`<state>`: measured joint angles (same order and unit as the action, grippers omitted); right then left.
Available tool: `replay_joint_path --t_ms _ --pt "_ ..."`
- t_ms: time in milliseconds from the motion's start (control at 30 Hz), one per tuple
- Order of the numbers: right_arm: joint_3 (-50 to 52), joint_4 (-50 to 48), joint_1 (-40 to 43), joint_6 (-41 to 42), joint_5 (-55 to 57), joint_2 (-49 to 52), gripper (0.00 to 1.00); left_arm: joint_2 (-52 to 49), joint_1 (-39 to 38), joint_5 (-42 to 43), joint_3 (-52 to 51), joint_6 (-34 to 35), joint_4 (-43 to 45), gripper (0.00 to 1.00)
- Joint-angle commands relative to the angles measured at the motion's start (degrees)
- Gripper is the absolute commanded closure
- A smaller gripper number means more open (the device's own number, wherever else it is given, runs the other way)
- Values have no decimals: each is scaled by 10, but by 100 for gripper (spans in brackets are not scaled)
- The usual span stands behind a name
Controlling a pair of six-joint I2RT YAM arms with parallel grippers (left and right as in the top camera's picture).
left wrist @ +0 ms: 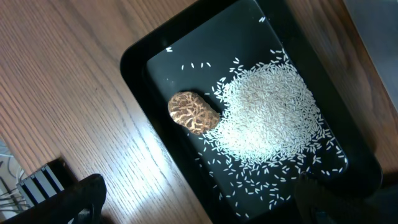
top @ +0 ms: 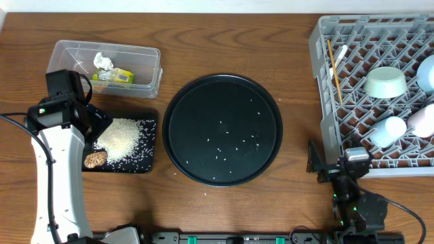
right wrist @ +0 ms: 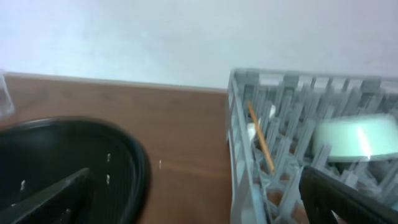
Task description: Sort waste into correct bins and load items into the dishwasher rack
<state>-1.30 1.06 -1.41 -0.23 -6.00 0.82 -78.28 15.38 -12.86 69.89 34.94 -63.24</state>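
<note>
Wooden tabletop runs back to a white wall. At the near left, the left gripper (left wrist: pixel 205 204) hangs over the black tray (left wrist: pixel 134 62) with its fingers spread wide and nothing between them. In its wrist view the rice pile (left wrist: pixel 267 118) and the brown lump (left wrist: pixel 194 113) lie just ahead of the fingertips, both on the tray floor, with the lump touching the pile's edge and stray grains around it. Just beyond this tray stands the clear tub (top: pixel 64 51), holding the tissue (top: pixel 103 61) and the wrapper (top: pixel 115 76) side by side. In the middle sits the round tray (top: pixel 183 135), with a few loose grains (top: pixel 237 146) scattered on it. The rack (top: pixel 325 122) fills the far right. The chopstick (top: pixel 334 68) and spoon (top: pixel 342 51) lean along its left wall, and to their right is the mint bowl (top: pixel 386 81), upside down. The blue bowl (top: pixel 427 71) is at the right edge of view, and the blue cup (top: pixel 388 131) and pink cup (top: pixel 424 120) lie nearer. The right gripper (right wrist: pixel 199 205) sits low by the rack's near-left corner, between the rack and the round tray, with its fingers apart and empty.
</note>
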Motion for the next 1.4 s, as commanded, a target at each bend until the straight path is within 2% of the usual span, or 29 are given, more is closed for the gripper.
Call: replay_joint_path --t_ms 0,167,300,1367 --pt "10 -30 -1 24 -5 -6 1 0 3 -11 5 9 -3 2" --pt "10 -32 0 32 -2 -6 1 0 3 -11 5 9 -3 2" --pt "10 32 0 32 15 -5 1 0 3 -11 5 9 -3 2" --pt "10 28 0 32 15 -5 1 0 3 -11 5 9 -3 2"
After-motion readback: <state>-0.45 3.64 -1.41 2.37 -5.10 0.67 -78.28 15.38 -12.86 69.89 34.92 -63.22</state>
